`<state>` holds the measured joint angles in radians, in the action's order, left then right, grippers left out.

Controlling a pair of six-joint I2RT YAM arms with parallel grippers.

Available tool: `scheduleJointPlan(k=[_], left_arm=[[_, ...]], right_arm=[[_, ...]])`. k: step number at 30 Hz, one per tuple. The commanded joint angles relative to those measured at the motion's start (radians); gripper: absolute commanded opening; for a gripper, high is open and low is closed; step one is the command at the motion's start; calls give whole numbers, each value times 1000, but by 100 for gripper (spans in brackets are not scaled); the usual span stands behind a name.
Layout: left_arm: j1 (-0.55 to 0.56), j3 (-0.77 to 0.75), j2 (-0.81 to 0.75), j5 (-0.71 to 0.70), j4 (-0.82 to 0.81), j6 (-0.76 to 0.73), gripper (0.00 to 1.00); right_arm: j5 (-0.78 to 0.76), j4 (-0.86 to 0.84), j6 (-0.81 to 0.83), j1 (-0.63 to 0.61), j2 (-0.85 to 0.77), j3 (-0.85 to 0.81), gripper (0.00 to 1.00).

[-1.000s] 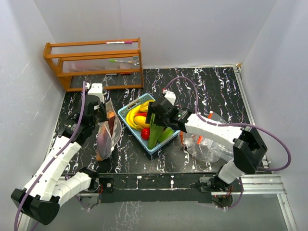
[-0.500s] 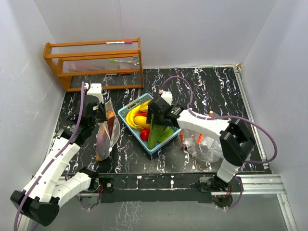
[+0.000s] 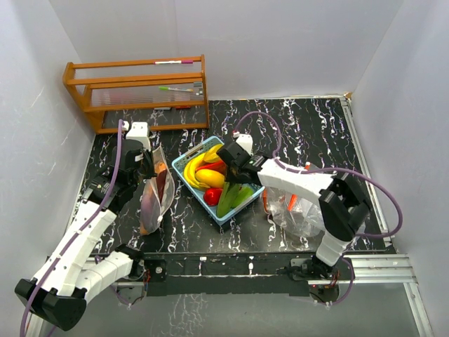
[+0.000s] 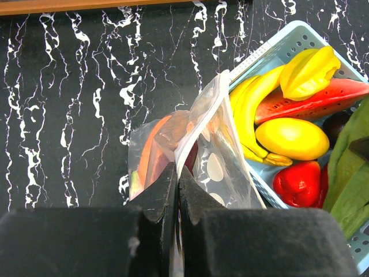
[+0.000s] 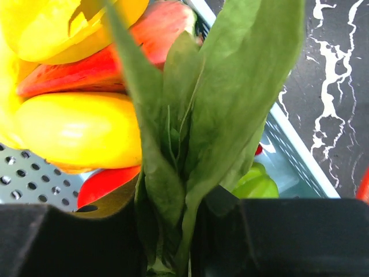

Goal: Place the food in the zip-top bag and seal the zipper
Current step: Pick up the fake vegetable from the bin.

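Observation:
A light-blue basket [image 3: 184,170] in the middle of the table holds the food: yellow bananas [image 3: 194,168], a mango [image 3: 212,178], a red piece [image 3: 212,195] and a bunch of green leaves [image 3: 228,201]. My right gripper [image 3: 232,175] sits over the basket. In the right wrist view it [image 5: 173,231] is shut on the leaves [image 5: 230,104], beside the mango [image 5: 81,130] and watermelon slice [image 5: 86,72]. To the left, the zip-top bag [image 3: 156,200] stands upright with some food inside. My left gripper [image 4: 177,173] is shut on the bag's [image 4: 219,156] top edge.
A wooden rack [image 3: 137,91] stands at the back left against the wall. Right of the basket lies another clear plastic bag [image 3: 302,207] with orange pieces. White walls close in the left, back and right sides.
My right gripper has shut on the green leaves in the basket, and they have tilted a little. The left arm and the bag have not moved.

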<state>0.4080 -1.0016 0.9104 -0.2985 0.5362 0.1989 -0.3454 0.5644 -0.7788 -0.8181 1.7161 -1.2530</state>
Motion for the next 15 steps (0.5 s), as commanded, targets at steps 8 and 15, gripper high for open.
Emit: scheduleJointPlan(k=[8,15], left_arm=[[4,-14,-16,-9,7,-4,0],[3,-30,-17,-10,14,-3,0]], right_arm=[[82,-119,39,5,-408,-50,21],[176,-431,62,-20,-480,12,17]])
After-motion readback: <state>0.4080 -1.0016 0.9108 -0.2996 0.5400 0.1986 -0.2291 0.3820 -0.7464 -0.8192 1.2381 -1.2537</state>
